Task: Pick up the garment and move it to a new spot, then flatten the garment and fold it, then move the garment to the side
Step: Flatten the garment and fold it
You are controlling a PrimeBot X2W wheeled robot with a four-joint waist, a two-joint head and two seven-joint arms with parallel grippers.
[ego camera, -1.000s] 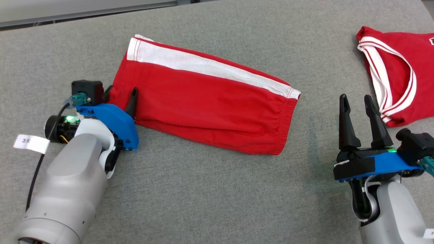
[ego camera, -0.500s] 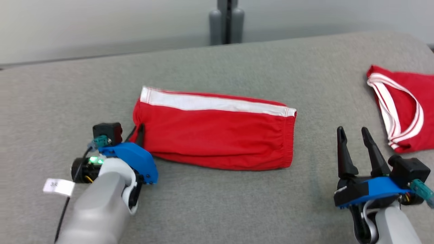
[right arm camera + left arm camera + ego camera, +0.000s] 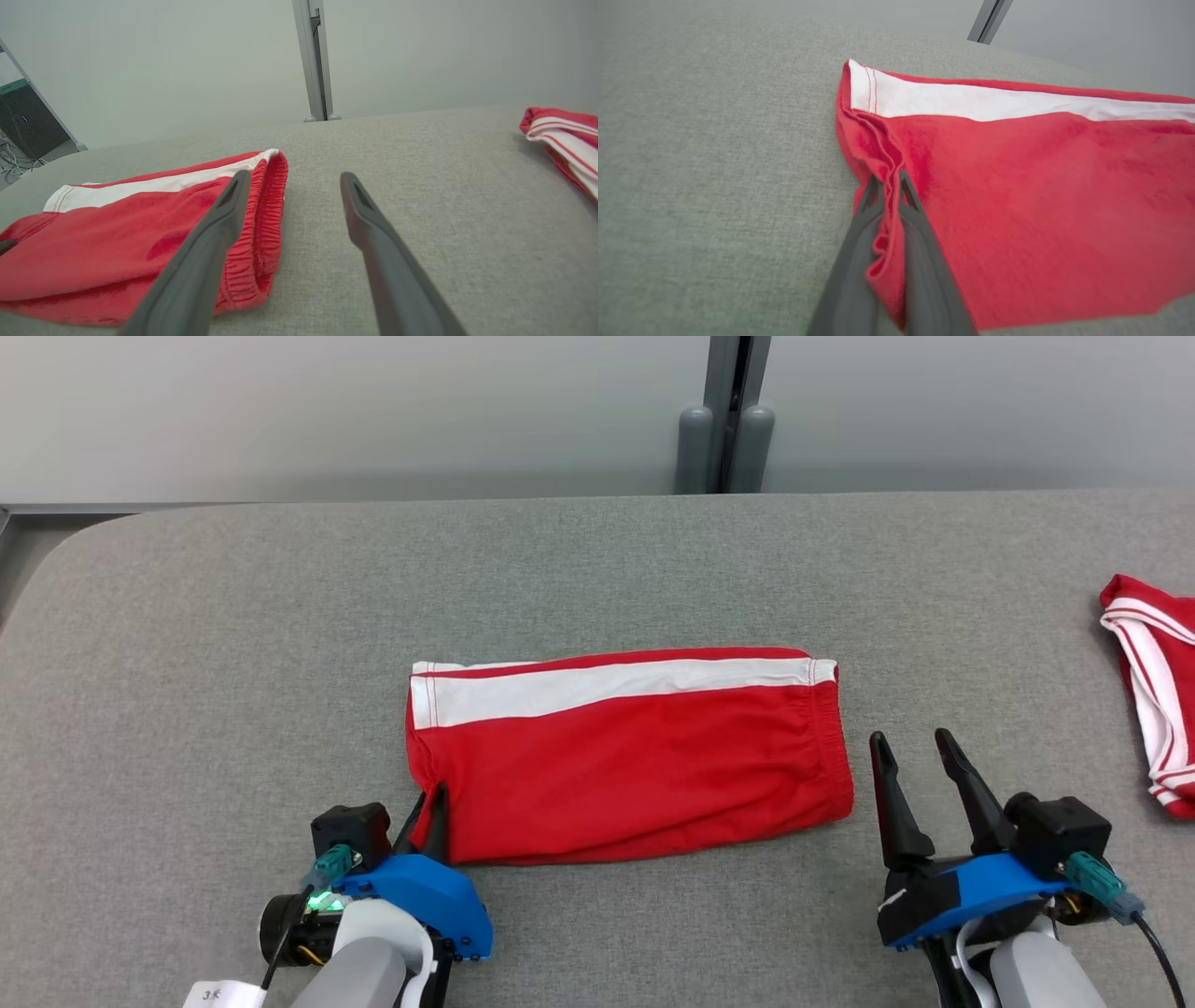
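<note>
While the folded red shorts with a white side stripe (image 3: 635, 765) are lying flat on the grey felt-like table top (image 3: 597, 569), one corner of them is clenched by the left gripper (image 3: 428, 807). In the left wrist view it is seen that the two dark fingers (image 3: 920, 242) are pressed together on a bunched hem of red cloth, and a small fold of the cloth is squeezed out between them. From this gripper the shorts are spread forward and toward the robot's right side, with the white stripe along the edge that is farthest from the fingers.

The right gripper (image 3: 910, 742) is held released, with its two long fingers clearly apart and nothing between them. It is placed low over the table, just beside the gathered elastic waistband (image 3: 266, 219) of the shorts, which is found to the left of its left finger. In the head view a narrow strip of bare table is seen between the waistband and this finger, so no contact is made there.

Well to the right of the right gripper, a second red garment with white stripes (image 3: 1153, 709) is lying at the table's edge, apart from the shorts. Beyond both grippers, behind the far side of the table, a pale wall with a grey upright post (image 3: 728, 411) is seen.
</note>
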